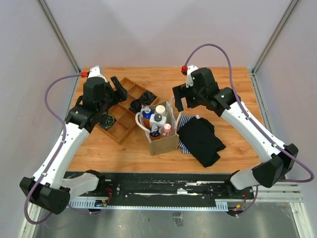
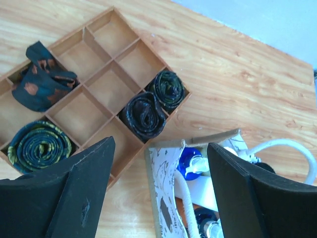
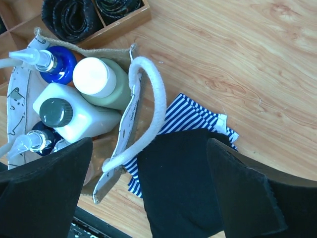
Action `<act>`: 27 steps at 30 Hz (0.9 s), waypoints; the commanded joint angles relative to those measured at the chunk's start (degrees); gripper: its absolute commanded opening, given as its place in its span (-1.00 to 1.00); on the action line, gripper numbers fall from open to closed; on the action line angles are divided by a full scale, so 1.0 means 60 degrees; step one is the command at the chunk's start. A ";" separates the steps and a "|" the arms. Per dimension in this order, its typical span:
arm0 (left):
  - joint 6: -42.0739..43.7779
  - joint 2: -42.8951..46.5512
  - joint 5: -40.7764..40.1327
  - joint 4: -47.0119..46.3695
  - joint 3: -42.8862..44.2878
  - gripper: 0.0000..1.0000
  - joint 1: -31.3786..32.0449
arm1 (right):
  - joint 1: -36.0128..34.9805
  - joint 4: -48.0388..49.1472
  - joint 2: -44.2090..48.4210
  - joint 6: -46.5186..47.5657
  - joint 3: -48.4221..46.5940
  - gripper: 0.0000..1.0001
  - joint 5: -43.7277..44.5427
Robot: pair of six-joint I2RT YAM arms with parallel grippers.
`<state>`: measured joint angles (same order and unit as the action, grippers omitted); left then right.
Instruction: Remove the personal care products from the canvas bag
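Wooden table (image 1: 233, 94) carries the canvas bag (image 1: 164, 144), bottles (image 1: 157, 121) upright inside — our left gripper (image 2: 161, 144) hovers wide over the compartment tray (image 2: 106, 89), our right gripper (image 3: 149, 143) wide by the bag, both empty.

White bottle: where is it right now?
In the right wrist view, the white bottle stands inside the bag at the left of frame, against the olive bottle, with a blue-capped bottle beside both.
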<state>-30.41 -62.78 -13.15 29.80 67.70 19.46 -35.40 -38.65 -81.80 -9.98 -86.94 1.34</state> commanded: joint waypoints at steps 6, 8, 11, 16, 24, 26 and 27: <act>0.0219 -0.0228 -0.0171 0.0072 0.0142 0.60 -0.0032 | -0.0281 0.0616 -0.0050 0.0727 -0.1129 0.97 -0.0404; 0.0135 -0.0403 -0.0156 0.0204 0.0113 0.56 -0.0035 | -0.0271 0.0835 -0.0307 0.1023 -0.1506 0.97 -0.0332; -0.0037 -0.0667 -0.0149 0.0410 0.0109 0.68 -0.0026 | -0.0170 0.0168 -0.1446 0.1390 -0.2967 0.96 -0.0818; -0.0244 -0.0506 -0.0071 0.0306 -0.0204 0.99 -0.0026 | -0.0092 -0.2178 -0.4355 0.1143 -0.6320 0.97 -0.3376; -0.0448 -0.0212 0.0072 0.0294 -0.0502 0.99 -0.0028 | 0.0145 -0.1885 -0.8109 0.0529 -0.9933 0.97 -0.5563; -0.0471 -0.0157 0.0063 0.0267 -0.0616 0.99 -0.0032 | 0.0153 -0.1606 -0.8938 0.0266 -1.0553 0.97 -0.6133; -0.0481 -0.0156 0.0032 0.0265 -0.0652 0.99 -0.0032 | 0.0164 -0.1285 -0.9249 0.0124 -1.0542 0.97 -0.6309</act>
<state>-32.42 -65.30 -12.88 32.25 65.04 19.46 -35.29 -47.66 -131.79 -5.69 -145.16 -27.11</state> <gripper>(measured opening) 0.994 0.985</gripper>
